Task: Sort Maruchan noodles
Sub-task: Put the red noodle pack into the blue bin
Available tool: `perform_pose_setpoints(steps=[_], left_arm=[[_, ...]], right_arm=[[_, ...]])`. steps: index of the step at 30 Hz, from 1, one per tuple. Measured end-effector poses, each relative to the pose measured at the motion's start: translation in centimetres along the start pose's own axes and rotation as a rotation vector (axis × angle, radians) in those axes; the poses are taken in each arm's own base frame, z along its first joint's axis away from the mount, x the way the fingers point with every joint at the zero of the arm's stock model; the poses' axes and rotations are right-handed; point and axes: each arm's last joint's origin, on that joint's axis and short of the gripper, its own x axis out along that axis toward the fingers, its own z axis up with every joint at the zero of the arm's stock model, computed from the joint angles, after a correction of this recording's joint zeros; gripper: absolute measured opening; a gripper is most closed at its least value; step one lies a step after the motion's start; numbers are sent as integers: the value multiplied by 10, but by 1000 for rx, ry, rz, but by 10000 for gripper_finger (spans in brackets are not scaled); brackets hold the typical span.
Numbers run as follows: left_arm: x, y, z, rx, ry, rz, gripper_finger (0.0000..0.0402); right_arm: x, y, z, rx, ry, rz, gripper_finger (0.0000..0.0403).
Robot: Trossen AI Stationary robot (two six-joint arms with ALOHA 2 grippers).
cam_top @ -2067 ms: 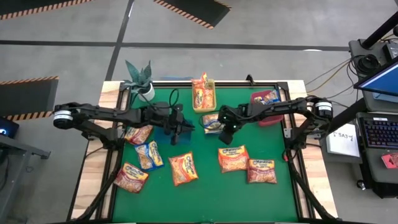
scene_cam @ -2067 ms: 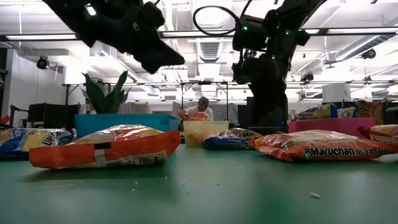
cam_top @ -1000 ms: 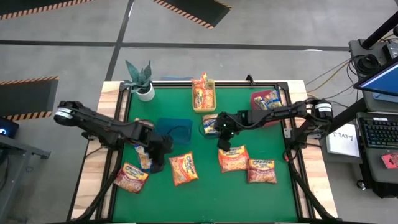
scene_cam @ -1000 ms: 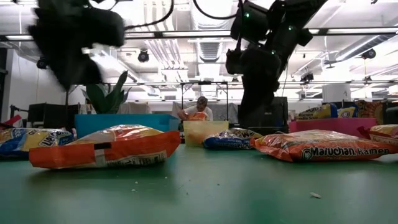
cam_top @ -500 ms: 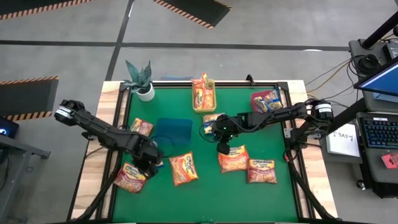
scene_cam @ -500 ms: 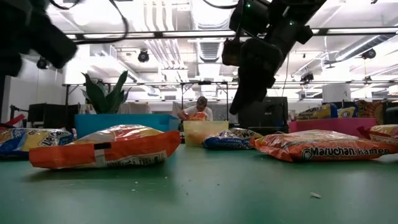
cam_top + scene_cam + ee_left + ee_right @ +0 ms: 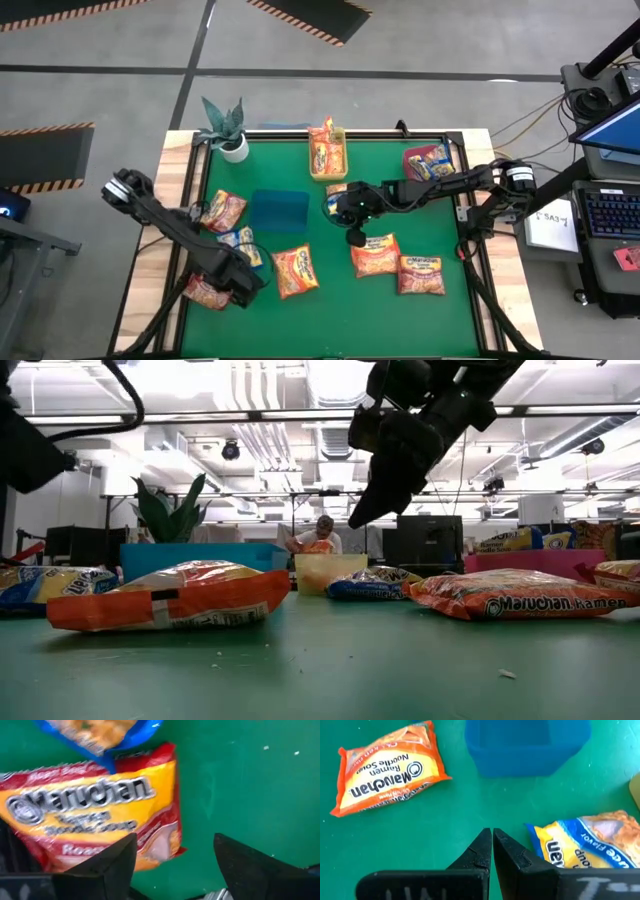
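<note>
Left hand (image 7: 172, 865) hovers wide open and empty just above a red-edged Maruchan packet (image 7: 95, 825) at the counter's (image 7: 330, 320) near-left corner, its long axis crossing the fingers; right hand (image 7: 492, 845) closed, empty, mid-counter.

On the bench (image 7: 330, 320), 1 bin (image 7: 279, 210) sits back-left of centre; another bin (image 7: 328, 155) stands at 12 o'clock, a third (image 7: 428, 170) at 2 o'clock. The plant (image 7: 226, 128) stands at 11 o'clock. Packets (image 7: 295, 270) lie from 8 to 4 o'clock.
</note>
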Motion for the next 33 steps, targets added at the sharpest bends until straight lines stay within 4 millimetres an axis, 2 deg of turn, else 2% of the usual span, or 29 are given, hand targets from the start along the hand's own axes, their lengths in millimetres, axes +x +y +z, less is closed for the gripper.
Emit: perform_pose_setpoints(steps=[10, 18, 26, 33], left_arm=[[13, -12, 6, -12, -82, 260, 255], [31, -22, 7, 9, -80, 303, 249], [33, -22, 7, 34, -76, 310, 217], [33, -22, 7, 94, -66, 310, 155]], right_arm=[[0, 0, 5, -14, -48, 3, 9], [0, 1, 9, -36, -92, 4, 9], [0, 1, 9, -43, -97, 4, 9], [0, 1, 11, -45, -109, 5, 9]])
